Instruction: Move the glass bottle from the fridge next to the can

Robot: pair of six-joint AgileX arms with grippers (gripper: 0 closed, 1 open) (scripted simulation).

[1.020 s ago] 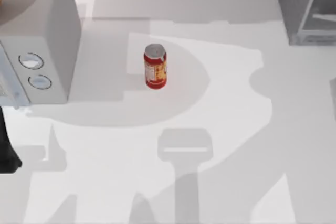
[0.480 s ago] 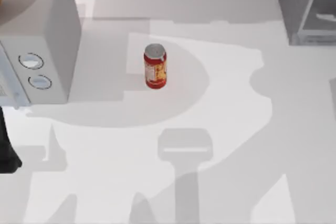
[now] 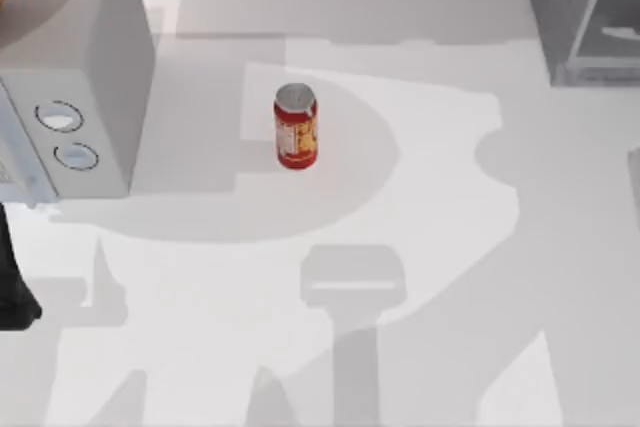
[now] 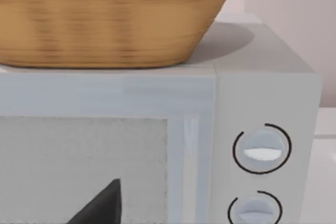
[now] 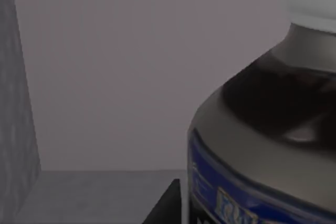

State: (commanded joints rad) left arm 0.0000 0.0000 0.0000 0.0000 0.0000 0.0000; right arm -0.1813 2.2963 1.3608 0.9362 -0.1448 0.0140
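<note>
The glass bottle [image 5: 273, 129] stands inside the fridge [image 3: 580, 7], close in front of the right gripper, whose finger state cannot be told; the closeness suggests a reach to grasp. The can [image 3: 296, 126] stands mid-table, well apart

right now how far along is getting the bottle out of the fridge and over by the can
Early. Nothing is delivered: the can stands alone mid-table. In hand: the right wrist view is pressed close to the glass bottle against grey walls, apparently inside the fridge. Left: lifting it out and setting it beside the can. The left arm sits at the table's left edge.
</note>
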